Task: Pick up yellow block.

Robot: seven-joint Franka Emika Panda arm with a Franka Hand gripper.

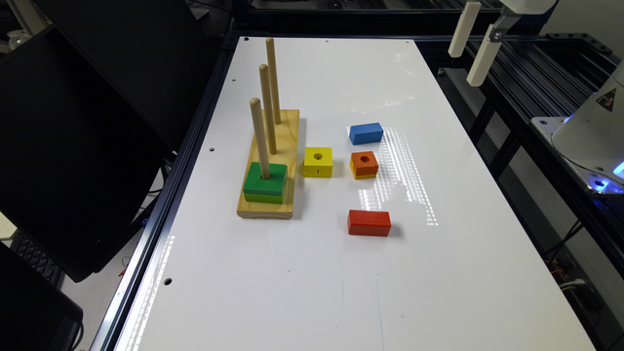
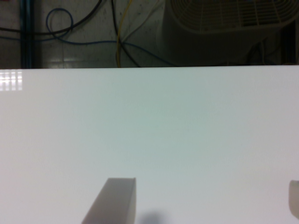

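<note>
A white table (image 1: 312,273) fills the exterior view. The yellow block (image 1: 318,162) sits flat near its middle, a round hole in its top face, nothing touching it. Just beside it, toward the exterior view's left, stands a wooden base (image 1: 273,161) with three upright pegs (image 1: 267,109) in a row. A green block (image 1: 265,181) with a lime layer beneath is threaded on the nearest peg and rests on the base.

Toward the exterior view's right of the yellow block, close but apart from it, lies an orange block (image 1: 364,164) with a hole on top and a thin yellow layer under it. A blue block (image 1: 366,133) lies just behind the orange one, farther from the camera. A red block (image 1: 369,223) lies nearer the camera, apart from the others.

The claw (image 1: 474,43) hangs high in the air at the exterior view's top right, over the table and well apart from the yellow block. Its two pale fingers (image 1: 465,22) point downward with a clear gap between them; it is spread wide and holds nothing.

In the wrist view the claw (image 2: 205,205) shows as two finger tips, set well apart, over bare white table (image 2: 149,126). Beyond the table edge lie a dark floor with loose cables (image 2: 117,32) and a pale ribbed bin (image 2: 229,18).
</note>
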